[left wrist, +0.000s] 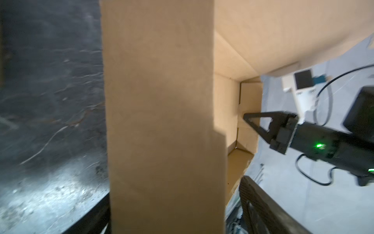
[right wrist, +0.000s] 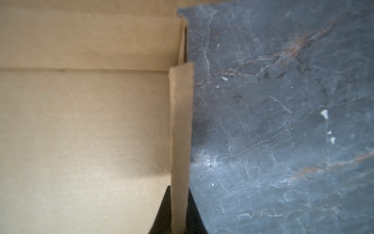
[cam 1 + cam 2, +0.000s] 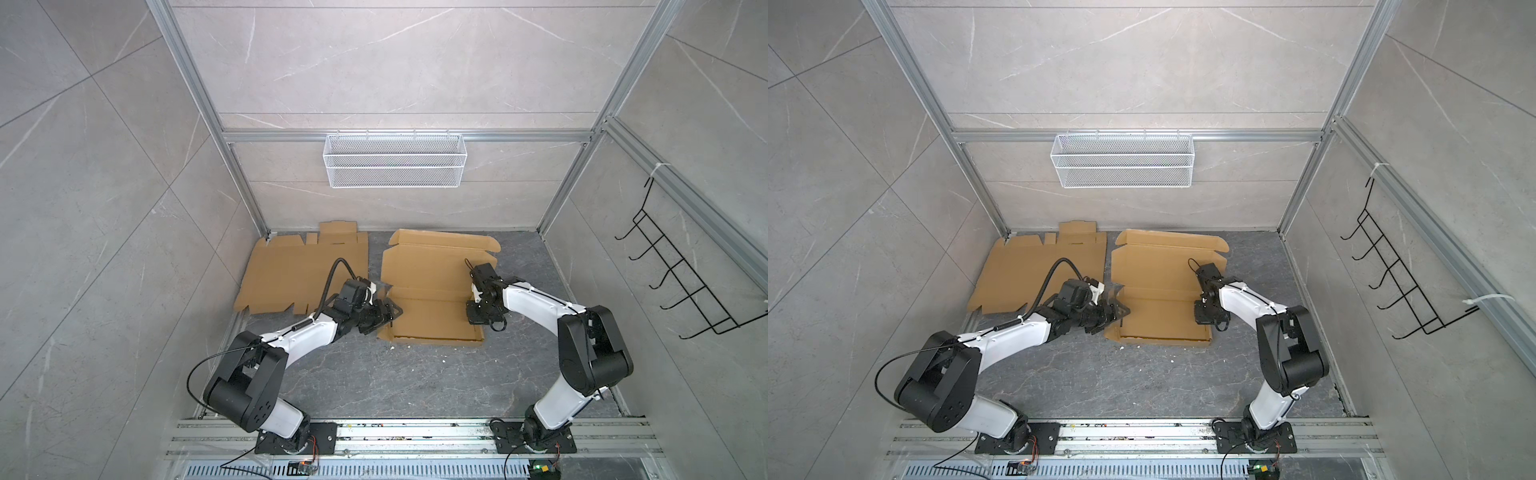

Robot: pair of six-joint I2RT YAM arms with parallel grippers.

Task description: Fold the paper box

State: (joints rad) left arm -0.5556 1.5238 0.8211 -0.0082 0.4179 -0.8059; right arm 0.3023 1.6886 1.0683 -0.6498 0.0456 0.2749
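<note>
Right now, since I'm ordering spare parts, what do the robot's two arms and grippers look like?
Both arms match: the left arm and right arm have white links between bulky black joints. The left gripper and right gripper are black with triangular open-frame fingers. A black cable loops off the left arm, and a green light glows on the right gripper's body.

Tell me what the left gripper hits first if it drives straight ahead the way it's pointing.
Most likely the raised side flap of the paper box: it fills the space ahead of the left gripper, between its open jaws. The wrist view is blurred, so it may already be touching.
</note>
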